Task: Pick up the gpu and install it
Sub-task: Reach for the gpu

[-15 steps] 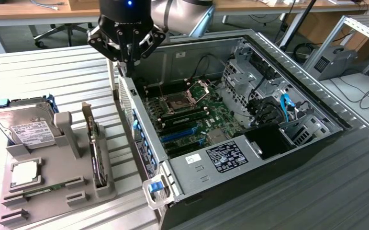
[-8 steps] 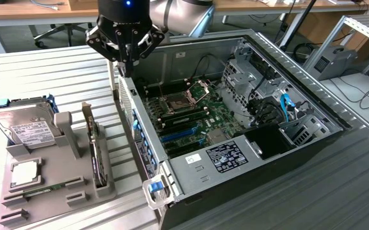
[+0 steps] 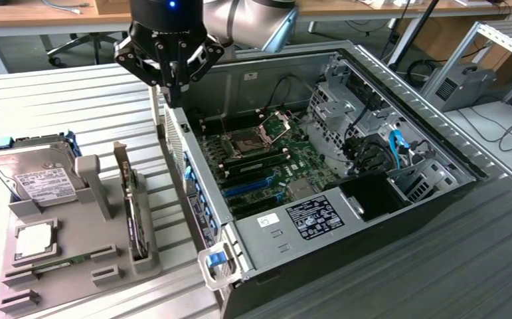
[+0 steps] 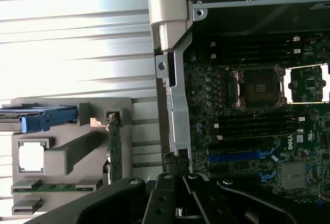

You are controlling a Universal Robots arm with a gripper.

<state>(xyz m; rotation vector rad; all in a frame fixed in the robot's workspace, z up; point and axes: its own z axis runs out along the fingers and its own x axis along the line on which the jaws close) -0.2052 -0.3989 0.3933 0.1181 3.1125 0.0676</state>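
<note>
One robot arm hangs over the slatted metal table [image 3: 61, 100]. Its gripper [image 3: 174, 100] is pressed fully together, and nothing is between the fingers. The gripper is above the side wall of the open computer case [image 3: 371, 259], on the edge that faces the grey holder [image 3: 91, 183]. In the wrist view the dark finger ends sit just over this metal wall, with the motherboard [image 3: 269, 163] on the other side of it.

The gpu [image 3: 131, 199] is not picked up yet. It stands upright on its long edge in a slot of the grey holder, to the exterior view's left of the case, and it is well apart from the gripper. In the wrist view I see it edge-on, as a thin green board.

Three other parts share the holder. A hard drive in a blue frame [image 3: 34, 176] leans at the far end. A square processor chip [image 3: 34, 240] lies flat, and a narrow green memory stick [image 3: 56, 262] lies near it. Inside the case, the motherboard shows blue slots [image 3: 247, 188].
</note>
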